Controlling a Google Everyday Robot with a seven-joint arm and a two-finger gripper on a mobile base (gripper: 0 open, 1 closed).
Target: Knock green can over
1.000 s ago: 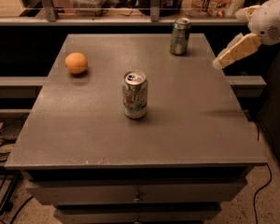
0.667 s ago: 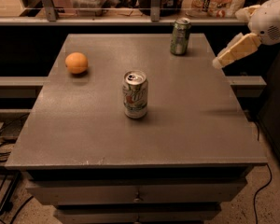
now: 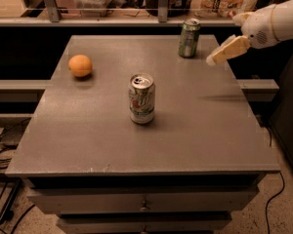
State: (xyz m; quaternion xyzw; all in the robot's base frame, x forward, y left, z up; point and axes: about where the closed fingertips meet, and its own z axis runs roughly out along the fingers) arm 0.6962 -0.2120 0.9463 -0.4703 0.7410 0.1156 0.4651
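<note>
The green can [image 3: 189, 38] stands upright near the far edge of the grey table [image 3: 88, 130], right of centre. It has a dark green body with pale markings and a silver top. My gripper [image 3: 214, 59] comes in from the upper right on a white arm [image 3: 276, 23]. Its pale fingers point down-left and hover above the table's right side, a short way right of the green can and not touching it.
A white-and-silver can with a green and red logo [image 3: 141, 98] stands upright mid-table. An orange [image 3: 80, 65] lies at the left. A shelf with clutter runs behind the far edge. Drawers sit under the tabletop; cables lie on the floor at left.
My gripper has moved a little to the left, closer to the green can. The cans and the orange have not moved.
</note>
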